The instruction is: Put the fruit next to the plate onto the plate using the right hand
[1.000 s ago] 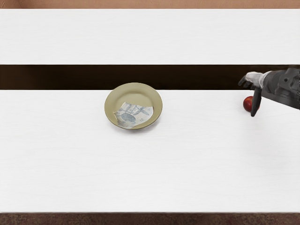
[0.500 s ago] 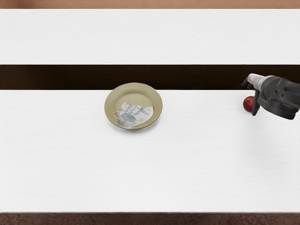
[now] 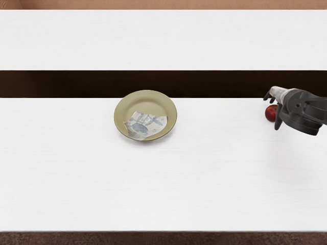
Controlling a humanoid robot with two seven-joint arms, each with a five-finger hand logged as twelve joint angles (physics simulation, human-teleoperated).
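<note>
- The near surface [image 3: 163, 189] is bare white from the front edge up to the plate. Any carry towards the plate would cross this open stretch, with nothing on it to dodge.
- The plate [image 3: 121, 104] sits left of centre, near the back edge of this surface. It is shallow and olive-rimmed, with a blue-and-white printed patch [image 3: 145, 124] in its bowl, and nothing lies on it. It is the drop spot, so it stands flat and open from above.
- The fruit [image 3: 270, 113], small, round and red, rests on the surface far out to the right, well apart from the plate and at about the same depth. It has not yet been lifted.
- The right robot hand [image 3: 279, 106] comes in from the right edge and sits just beside and over the fruit. Its fingers [image 3: 277, 122] are parted, with one dark digit hanging down on the fruit's right and others hooked behind it. This reads as a bracket set up for a pinch rather than a closed grip, and it holds nothing. I cannot tell whether any digit touches the fruit.
- In my judgement the step in hand is the grasp, and closing off-centre could roll the fruit.
- Behind lies a dark gap [image 3: 163, 84], then a second white surface [image 3: 163, 41], neither of them in play.
</note>
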